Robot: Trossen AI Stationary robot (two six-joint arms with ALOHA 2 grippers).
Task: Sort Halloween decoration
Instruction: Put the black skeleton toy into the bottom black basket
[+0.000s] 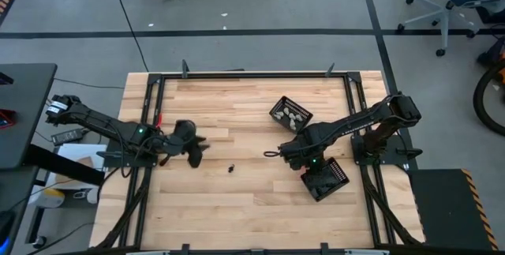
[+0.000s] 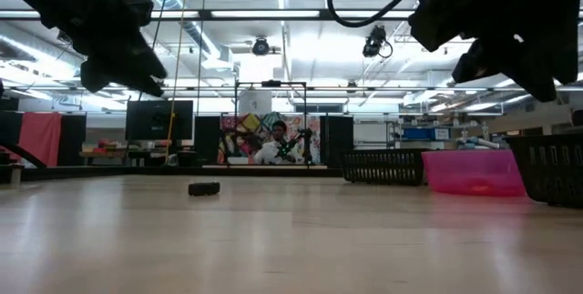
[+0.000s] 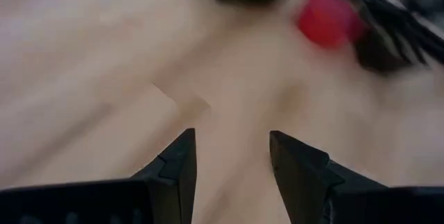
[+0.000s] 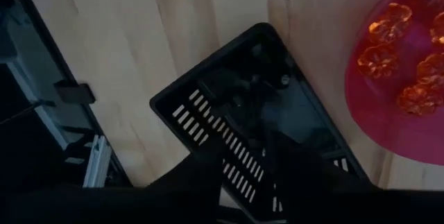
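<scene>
The light wooden plank counter (image 1: pixel 237 208) carries everything, framed by dark metal rails. Two dark arms reach in over it. The left arm comes from nine o'clock, and its left end effector (image 1: pixel 192 146) hangs above the counter left of centre; in its wrist view the two dark fingers (image 3: pixel 182 160) are spread apart with bare wood between them, pinching nothing. The right arm comes from three o'clock, and its right end effector (image 1: pixel 278 152) hangs just right of centre; it is partly spread.

A black slatted rectangular plastic basket (image 1: pixel 325 178) sits at about four o'clock from the centre, under the right arm, with dark trinkets inside. Just beside it, the pink round plastic bowl (image 4: pixel 409 78) holds orange trinkets (image 4: pixel 378 60). A second black slatted basket (image 1: pixel 290 113) sits at about one o'clock, holding pale whitish-grey trinkets (image 1: pixel 292 116).

One small black trinket (image 1: pixel 231 168) lies alone on the bare wood near the centre, between the two end effectors and touching neither.
</scene>
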